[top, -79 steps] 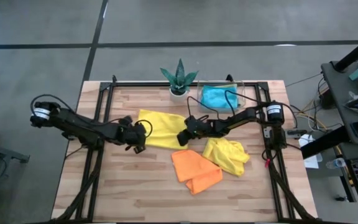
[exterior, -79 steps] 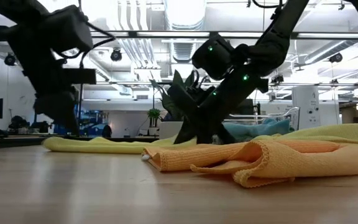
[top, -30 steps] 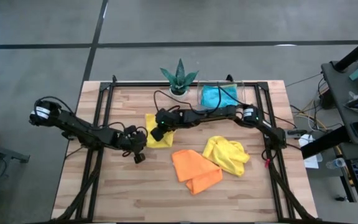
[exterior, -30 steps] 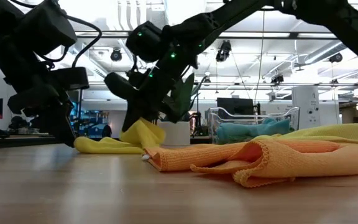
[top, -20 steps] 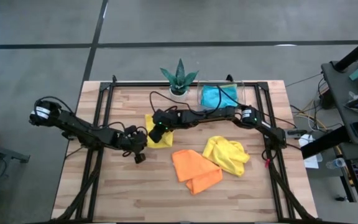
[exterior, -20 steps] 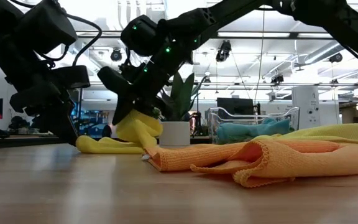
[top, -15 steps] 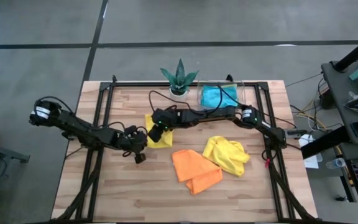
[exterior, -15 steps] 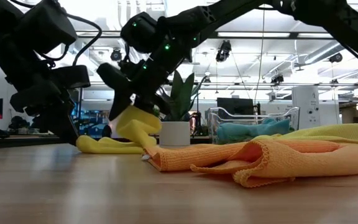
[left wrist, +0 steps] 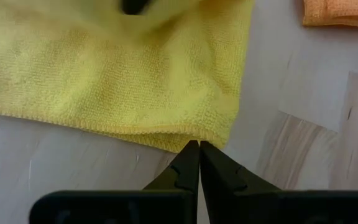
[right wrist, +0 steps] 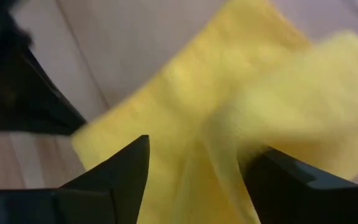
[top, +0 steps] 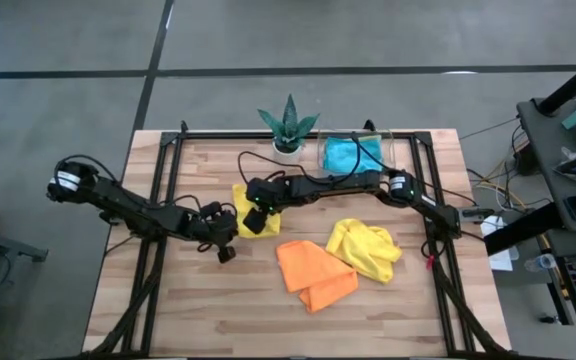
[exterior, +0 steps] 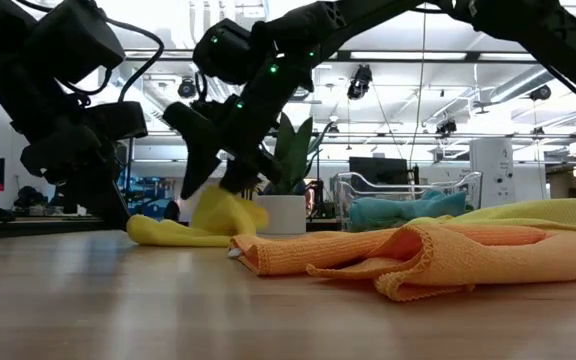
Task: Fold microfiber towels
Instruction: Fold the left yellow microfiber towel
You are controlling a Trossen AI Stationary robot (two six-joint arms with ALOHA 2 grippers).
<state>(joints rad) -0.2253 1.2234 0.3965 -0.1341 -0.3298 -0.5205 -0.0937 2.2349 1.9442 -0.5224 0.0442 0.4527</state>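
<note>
A bright yellow towel [top: 242, 199] lies folded over on the table left of centre, its raised fold [exterior: 224, 212] slumping onto the layer beneath. My right gripper [right wrist: 197, 186] hangs open just above that fold, with blurred yellow cloth between its spread fingers. My left gripper [left wrist: 199, 146] is shut, its tips at the towel's near edge. An orange towel [top: 313, 275] and a second, crumpled yellow towel [top: 365, 248] lie to the right. A blue towel [top: 348, 155] sits in a clear tray. My left gripper's shut fingertips [left wrist: 190, 155] meet the yellow towel's hemmed edge [left wrist: 178, 140] close to its corner, coming slanting down from the table's left. That edge lies flat on the wood. Whether any cloth is caught between the tips, I cannot tell.
A spiky potted plant [top: 288, 125] stands at the far edge beside the clear tray [top: 396, 146]. Dark frame rails [top: 158, 190] run along the table's left and right sides. Bare wood [top: 208, 310] lies toward the near edge.
My right gripper has opened and let go of the yellow towel's folded-over end. That end, held up a second ago, is now sinking toward the layer beneath. The towel's near edge at my left gripper has stayed where it was.
</note>
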